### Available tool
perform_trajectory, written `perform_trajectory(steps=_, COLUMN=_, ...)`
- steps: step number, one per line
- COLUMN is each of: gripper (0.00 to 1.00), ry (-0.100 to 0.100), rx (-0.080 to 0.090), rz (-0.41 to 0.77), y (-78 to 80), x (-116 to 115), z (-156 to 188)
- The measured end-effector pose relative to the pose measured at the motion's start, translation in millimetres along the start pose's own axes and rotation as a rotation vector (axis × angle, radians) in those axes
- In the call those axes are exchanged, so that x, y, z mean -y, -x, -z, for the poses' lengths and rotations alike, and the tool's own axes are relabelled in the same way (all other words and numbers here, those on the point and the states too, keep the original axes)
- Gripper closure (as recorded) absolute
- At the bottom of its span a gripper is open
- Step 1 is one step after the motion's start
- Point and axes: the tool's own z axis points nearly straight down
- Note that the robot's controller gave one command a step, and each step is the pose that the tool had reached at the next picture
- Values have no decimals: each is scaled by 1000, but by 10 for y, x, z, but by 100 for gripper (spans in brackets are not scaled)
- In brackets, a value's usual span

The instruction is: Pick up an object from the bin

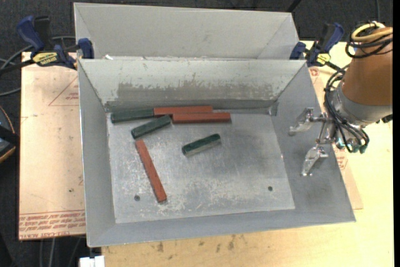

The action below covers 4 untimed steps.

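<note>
My gripper (pixel 307 142) hangs over the bin's right sloping wall, open, with nothing between its two metal fingers. The nearest loose thing is a short dark green block (pixel 201 144) lying near the middle of the bin floor, well to the gripper's left. A long red-brown bar (pixel 151 170) lies diagonally at the lower left. Another dark green block (pixel 150 127) lies tilted at the upper left.
Along the back wall lie two red-brown bars (pixel 192 114) side by side and a dark green bar (pixel 132 114) at their left. The right half of the floor is bare metal. The arm with its orange cover stands over the right rim.
</note>
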Motion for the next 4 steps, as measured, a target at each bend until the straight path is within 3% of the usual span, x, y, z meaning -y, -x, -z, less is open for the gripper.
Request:
perform_trajectory(steps=1, gripper=0, ry=-2, rx=8, rz=3, y=19, x=-6, z=41)
perform_trajectory(steps=2, gripper=0, ry=-3, rx=15, rz=10, y=317, x=-278, z=-529)
perform_trajectory(steps=3, gripper=0, ry=-2, rx=9, rz=108, y=520, x=-631, z=-932)
perform_trajectory(steps=4, gripper=0, ry=-2, rx=12, rz=15, y=566, x=-797, z=-978)
